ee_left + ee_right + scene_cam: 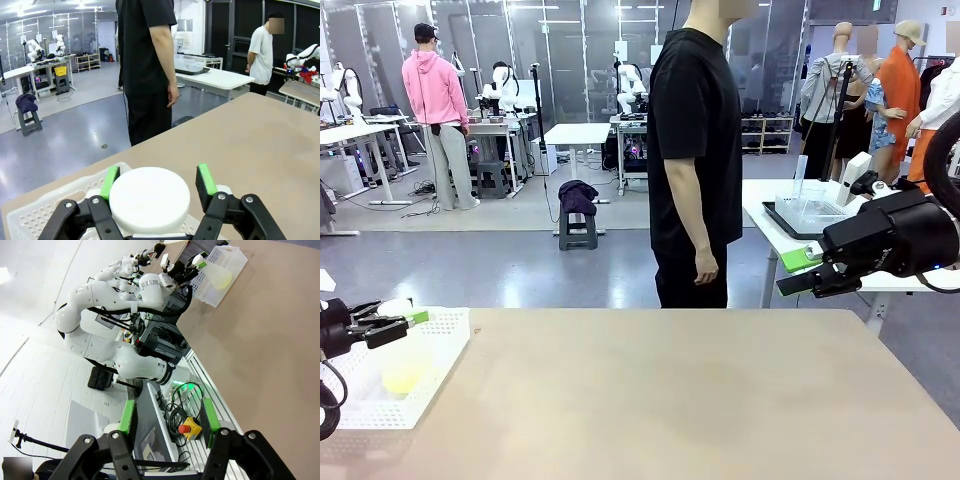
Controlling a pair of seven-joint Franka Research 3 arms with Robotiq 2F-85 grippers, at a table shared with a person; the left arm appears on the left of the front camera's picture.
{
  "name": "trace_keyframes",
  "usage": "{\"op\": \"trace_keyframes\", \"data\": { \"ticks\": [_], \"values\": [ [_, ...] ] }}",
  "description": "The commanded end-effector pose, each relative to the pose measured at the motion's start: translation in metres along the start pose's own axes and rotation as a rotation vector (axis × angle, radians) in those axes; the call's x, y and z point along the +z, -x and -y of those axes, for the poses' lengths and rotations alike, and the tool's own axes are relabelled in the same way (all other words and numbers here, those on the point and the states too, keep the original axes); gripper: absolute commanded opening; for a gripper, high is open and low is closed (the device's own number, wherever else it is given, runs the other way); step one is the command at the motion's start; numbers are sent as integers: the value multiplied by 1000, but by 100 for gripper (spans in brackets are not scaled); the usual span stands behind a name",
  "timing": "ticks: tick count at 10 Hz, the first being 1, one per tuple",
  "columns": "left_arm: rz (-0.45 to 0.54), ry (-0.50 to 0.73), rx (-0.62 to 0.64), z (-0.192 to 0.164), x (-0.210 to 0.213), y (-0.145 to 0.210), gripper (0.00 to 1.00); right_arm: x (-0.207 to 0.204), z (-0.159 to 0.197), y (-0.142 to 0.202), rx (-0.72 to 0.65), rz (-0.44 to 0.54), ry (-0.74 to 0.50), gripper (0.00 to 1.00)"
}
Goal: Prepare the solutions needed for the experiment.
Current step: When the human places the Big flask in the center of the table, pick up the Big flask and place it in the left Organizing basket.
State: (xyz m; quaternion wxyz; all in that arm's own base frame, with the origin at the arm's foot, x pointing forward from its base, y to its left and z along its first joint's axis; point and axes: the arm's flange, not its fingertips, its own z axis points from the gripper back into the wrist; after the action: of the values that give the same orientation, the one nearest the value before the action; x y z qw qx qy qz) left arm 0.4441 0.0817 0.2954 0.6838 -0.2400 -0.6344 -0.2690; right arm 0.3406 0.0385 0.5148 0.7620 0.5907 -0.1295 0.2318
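White lid (149,199) between open left gripper (157,181) pads (soln (405,377) pale yellow).

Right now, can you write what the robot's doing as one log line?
left claw: open around white lid, over basket | right claw: open, empty, raised | yellow liquid: in basket

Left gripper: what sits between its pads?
In the left wrist view, a white round disc sits between the open left gripper's green pads, above the white perforated basket.
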Motion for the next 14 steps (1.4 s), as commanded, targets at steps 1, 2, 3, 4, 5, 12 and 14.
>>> {"op": "trace_keyframes", "data": {
  "ticks": [1, 2, 3, 4, 5, 12, 14],
  "values": [
    [-31, -43, -38, -2, 10, 2, 96, 1, 0, -2, 18, 1, -7, 64],
    [-60, -62, -50, -5, 20, 1, 97, 1, 0, -2, 18, 1, -7, 64],
    [-78, -66, -59, -8, 31, 2, 100, 1, 0, -2, 18, 1, -7, 64],
    [-69, -66, -58, -9, 46, 3, 100, 1, 0, -2, 18, 1, -7, 64],
    [-52, -68, -54, -8, 58, 1, 100, 1, 0, -2, 18, 1, -7, 64],
    [177, -142, -112, 9, 158, -50, 100, 1, 0, -2, 18, 1, -7, 64],
    [232, -111, -235, 15, 145, -97, 100, 1, 0, -2, 18, 1, -7, 64]
  ]
}}
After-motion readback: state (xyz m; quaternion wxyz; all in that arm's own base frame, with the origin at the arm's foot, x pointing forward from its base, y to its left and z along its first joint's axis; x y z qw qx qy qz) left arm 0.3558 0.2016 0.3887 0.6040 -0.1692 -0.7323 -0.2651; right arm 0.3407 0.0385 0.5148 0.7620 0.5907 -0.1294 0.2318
